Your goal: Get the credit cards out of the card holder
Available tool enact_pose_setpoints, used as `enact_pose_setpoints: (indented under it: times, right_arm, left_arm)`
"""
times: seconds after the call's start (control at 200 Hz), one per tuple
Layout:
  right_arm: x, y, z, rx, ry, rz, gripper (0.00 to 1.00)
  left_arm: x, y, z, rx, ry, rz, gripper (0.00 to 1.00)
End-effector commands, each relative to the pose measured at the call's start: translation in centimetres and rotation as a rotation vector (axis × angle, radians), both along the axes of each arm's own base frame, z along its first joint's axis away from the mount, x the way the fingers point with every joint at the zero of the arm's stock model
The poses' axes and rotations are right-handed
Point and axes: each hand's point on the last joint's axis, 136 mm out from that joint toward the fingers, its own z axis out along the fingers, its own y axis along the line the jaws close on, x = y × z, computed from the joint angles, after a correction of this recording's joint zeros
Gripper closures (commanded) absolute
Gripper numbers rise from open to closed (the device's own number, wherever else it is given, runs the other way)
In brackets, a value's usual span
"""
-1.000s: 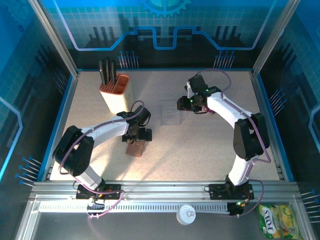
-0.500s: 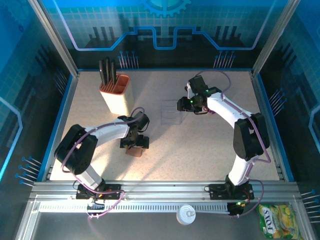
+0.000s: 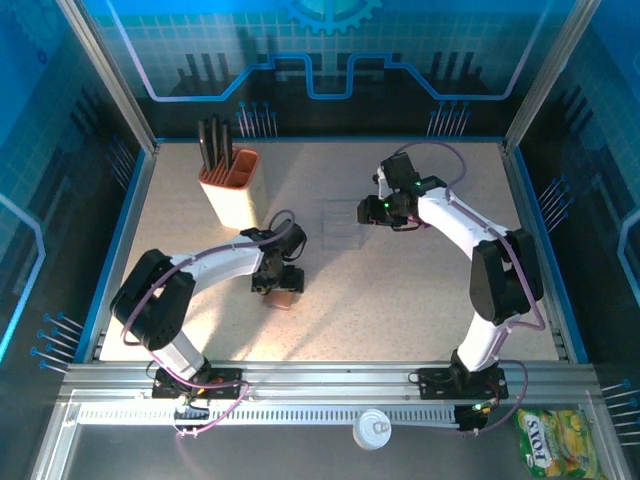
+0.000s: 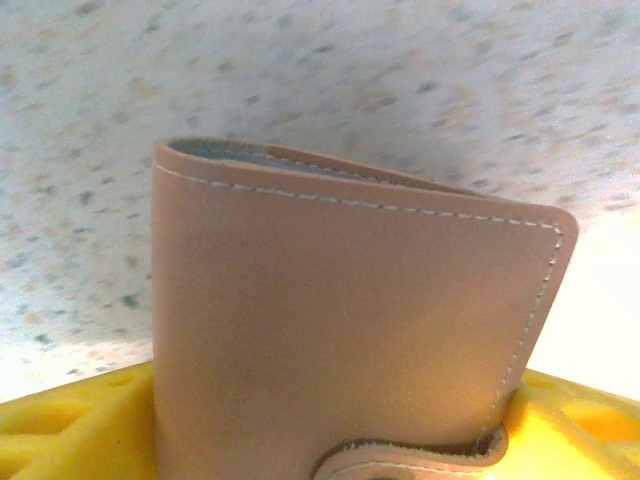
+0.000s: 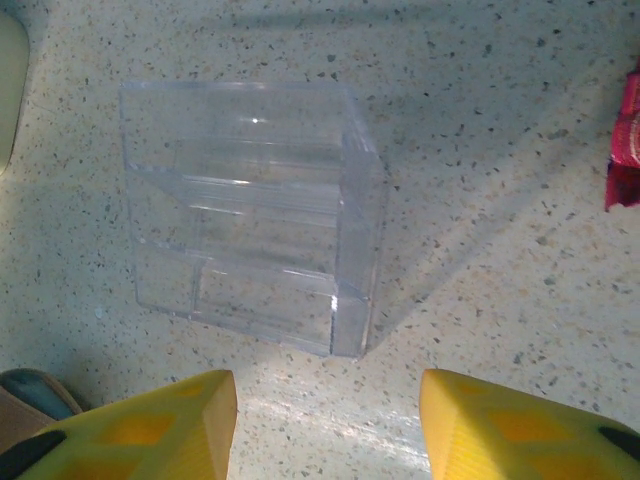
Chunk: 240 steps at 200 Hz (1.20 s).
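Note:
The card holder [image 4: 340, 320] is a closed brown leather wallet with white stitching and a grey lining at its top edge; it lies on the table [image 3: 420, 290]. My left gripper [image 3: 279, 279] is down over it, a yellow finger [image 4: 80, 425] on either side. No gap shows between the fingers and the leather, so a grip is unclear. The credit cards are hidden. My right gripper [image 5: 328, 425] hovers open over bare table, just short of a clear plastic case [image 5: 250, 210]. Beside its left finger a teal rounded corner [image 5: 35, 387] peeks in; what it is stays unclear.
An orange-and-cream knife block [image 3: 230, 185] with dark handles stands at the back left. The clear plastic case [image 3: 345, 225] sits mid-table between the arms. A pink-red pouch [image 5: 625, 140] edges in at the right of the right wrist view. Blue rails border the table.
My left gripper shifted a little toward the front and its fingers narrowed around the card holder, which slid slightly right. The right arm has barely moved.

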Motion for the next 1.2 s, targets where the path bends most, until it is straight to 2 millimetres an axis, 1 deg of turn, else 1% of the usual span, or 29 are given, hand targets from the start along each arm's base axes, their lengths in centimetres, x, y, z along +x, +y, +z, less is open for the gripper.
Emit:
enact_pose_setpoints:
  times: [0.0,0.065,0.15,0.25,0.34,0.48,0.55,0.69,0.835,0.975,1.091,1.196]
  right_arm:
    - [-0.4,-1.4,1.3,0.004,-0.029,-0.001,0.47]
    - [-0.8,-1.9,1.3,0.008,-0.027,-0.004,0.47]
    - [-1.1,-2.7,1.5,0.021,-0.031,-0.013,0.47]
    - [-1.5,-3.5,1.5,0.038,-0.034,-0.022,0.47]
    - [-1.7,-4.1,1.3,0.041,-0.035,-0.024,0.47]
    - [-2.1,-4.6,0.8,0.056,-0.024,-0.032,0.47]
    - [-2.3,-4.8,0.5,0.064,-0.021,-0.039,0.47]
    - [-2.5,-5.2,0.1,0.079,-0.011,-0.051,0.47]
    - [-2.6,-5.2,-0.1,0.09,-0.007,-0.049,0.47]
    - [-2.7,-4.8,-0.1,0.111,0.004,-0.046,0.47]
    - [-3.0,-4.3,-0.2,0.136,0.017,-0.047,0.47]
    - [-3.5,-3.6,-0.3,0.149,0.032,-0.038,0.48]
  left_arm:
    - [1.3,-3.3,0.8,-0.096,-0.016,0.036,0.23]
    - [1.7,-5.0,0.9,-0.134,-0.019,0.044,0.23]
    - [2.2,-6.6,0.7,-0.155,-0.017,0.055,0.23]
    - [2.6,-8.3,0.4,-0.167,0.0,0.072,0.22]
    - [2.6,-9.4,0.3,-0.178,0.014,0.083,0.22]
    - [2.2,-10.4,0.6,-0.19,0.023,0.095,0.21]
    - [1.8,-10.9,0.6,-0.207,0.038,0.101,0.19]
    - [0.5,-12.5,-0.1,-0.285,0.099,0.112,0.18]
    - [-0.2,-12.8,-0.3,-0.284,0.117,0.109,0.16]
    - [-0.4,-12.9,0.7,-0.3,0.1,0.109,0.11]
    - [-0.4,-13.0,1.5,-0.33,0.084,0.109,0.1]
    - [-0.5,-13.1,1.7,-0.343,0.08,0.104,0.12]
